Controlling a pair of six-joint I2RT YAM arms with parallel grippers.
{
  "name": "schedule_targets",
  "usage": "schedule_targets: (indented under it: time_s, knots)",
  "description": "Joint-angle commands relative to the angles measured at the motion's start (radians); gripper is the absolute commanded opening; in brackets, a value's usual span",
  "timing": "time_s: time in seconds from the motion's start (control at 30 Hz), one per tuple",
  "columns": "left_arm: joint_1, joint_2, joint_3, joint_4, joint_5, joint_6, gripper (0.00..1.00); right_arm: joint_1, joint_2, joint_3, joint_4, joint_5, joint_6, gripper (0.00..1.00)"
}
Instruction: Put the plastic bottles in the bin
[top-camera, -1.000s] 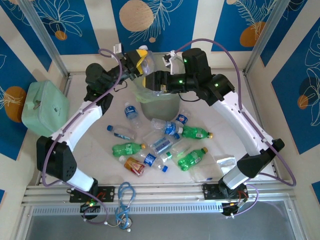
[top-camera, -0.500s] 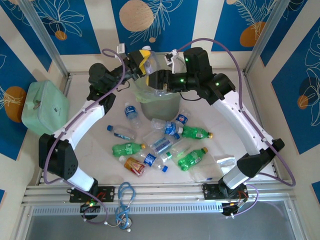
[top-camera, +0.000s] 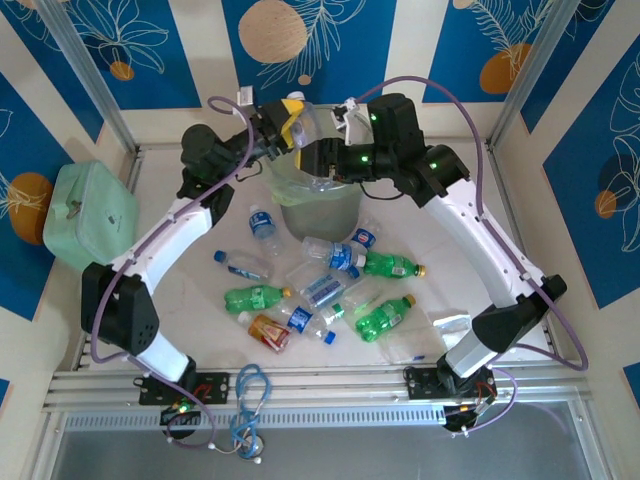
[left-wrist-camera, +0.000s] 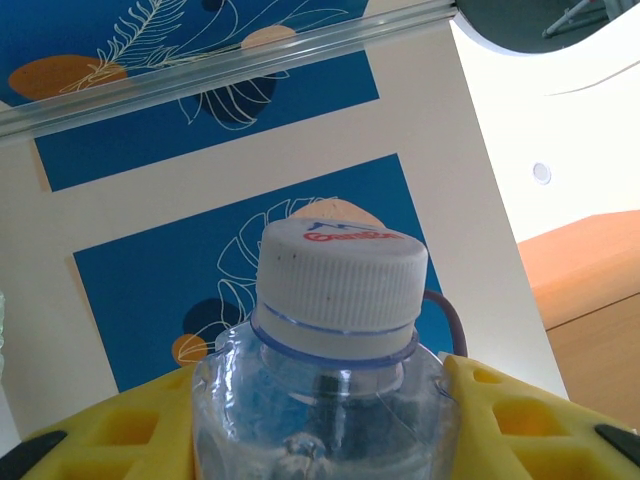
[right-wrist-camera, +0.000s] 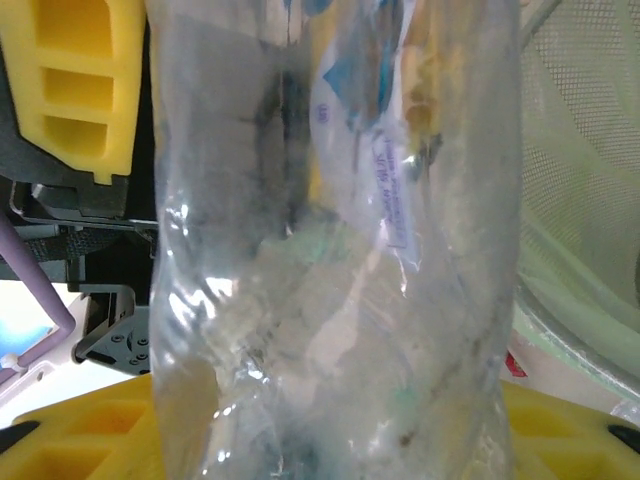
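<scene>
White table (top-camera: 440, 270), clear bottle (left-wrist-camera: 320, 420), ribbed white cap (left-wrist-camera: 340, 275)

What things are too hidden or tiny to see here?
- Inside the bin: top view, the right arm covers it.
- Lower half of the clear bottle: left wrist view, cut off by the bottom edge.
- Its label print: right wrist view, blurred, too close.
- Labels on the table bottles: top view, too small to read.

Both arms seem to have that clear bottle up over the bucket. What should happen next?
Probably both grippers should let go. The left gripper clamps the clear bottle below its cap, the right gripper squeezes its body, and the bin seems just beneath, so it would likely drop in.
</scene>
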Motion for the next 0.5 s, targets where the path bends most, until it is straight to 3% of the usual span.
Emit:
schedule_targets:
  time_s: [0.0,0.1,0.17,0.3,0.47]
  knots:
    - [-0.008,0.019,0.048,0.021,0.017,0.02,0.53,-0.004,0.002,0.013,0.005,-0.001,0.006,0.55]
    - [-0.009,0.017,0.064,0.003,0.025,0.047,0.71,-0.006,0.002,0.013,0.0,0.009,0.007,0.54]
    - [-0.007,0.019,0.089,-0.006,0.049,0.084,1.0,-0.009,0.002,0.013,-0.003,0.016,0.009,0.54]
    - [0.014,0.007,0.137,-0.143,0.069,0.183,1.0,-0.015,0.01,0.033,-0.036,0.056,0.004,0.54]
    - [0.098,-0.097,0.122,-0.365,0.013,0.355,1.0,-0.048,0.046,0.103,-0.123,0.15,-0.012,0.54]
